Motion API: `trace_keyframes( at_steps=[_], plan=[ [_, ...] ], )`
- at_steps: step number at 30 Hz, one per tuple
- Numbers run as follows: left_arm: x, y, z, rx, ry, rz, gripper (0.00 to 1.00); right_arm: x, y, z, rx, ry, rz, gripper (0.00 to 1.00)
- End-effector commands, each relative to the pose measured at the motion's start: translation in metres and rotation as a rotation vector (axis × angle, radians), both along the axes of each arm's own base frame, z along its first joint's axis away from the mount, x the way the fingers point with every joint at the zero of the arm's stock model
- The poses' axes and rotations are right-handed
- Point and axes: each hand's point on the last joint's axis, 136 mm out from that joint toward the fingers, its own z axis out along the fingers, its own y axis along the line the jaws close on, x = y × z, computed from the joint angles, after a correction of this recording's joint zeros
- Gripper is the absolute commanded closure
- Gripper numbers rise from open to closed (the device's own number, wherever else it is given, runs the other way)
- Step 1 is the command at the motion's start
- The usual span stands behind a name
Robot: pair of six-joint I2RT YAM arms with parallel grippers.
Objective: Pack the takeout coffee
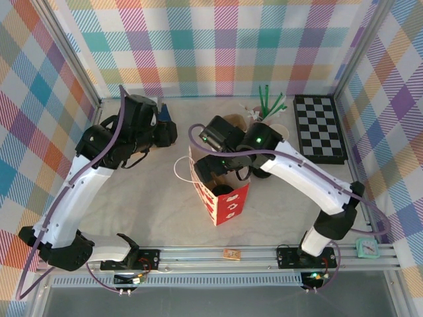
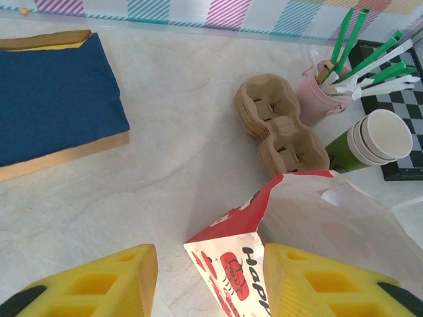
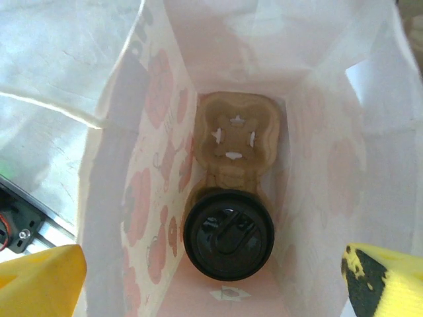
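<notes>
The takeout coffee [image 3: 229, 232] shows its round black lid from above. It stands in one slot of a brown cardboard carrier [image 3: 236, 142] at the bottom of a white paper bag [image 3: 165, 86] with red print [image 1: 228, 201]. My right gripper [image 3: 211, 290] hangs over the bag's mouth, open, its yellow fingers [image 3: 39, 281] wide apart with nothing between them. My left gripper [image 2: 208, 284] is open over the table, up and to the left of the bag. Nothing lies between the yellow pads [image 2: 99, 284].
Behind the bag sit a stack of cardboard carriers [image 2: 277, 125], a pink cup of green and white utensils [image 2: 324, 92] and a stack of lidless cups [image 2: 377, 139] standing upright. A checkerboard [image 1: 319, 129] lies far right, a blue pad [image 2: 53, 99] far left.
</notes>
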Motion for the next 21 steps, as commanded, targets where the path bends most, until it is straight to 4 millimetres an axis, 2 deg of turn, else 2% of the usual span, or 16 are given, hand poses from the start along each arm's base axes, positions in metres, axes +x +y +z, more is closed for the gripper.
trace_keyframes(
  at_steps=[1,12,21],
  plan=[
    [-0.009,0.008,0.012,-0.006,-0.032,0.011,0.52,0.000,-0.004,0.020,0.061,-0.062,-0.001,0.01],
    [-0.015,0.011,0.018,-0.022,-0.046,0.003,0.49,-0.008,-0.007,0.036,0.136,-0.061,-0.005,0.01],
    [-0.022,0.016,0.022,-0.016,-0.049,-0.001,0.47,-0.016,-0.012,0.060,0.281,-0.116,0.009,0.01]
  ],
)
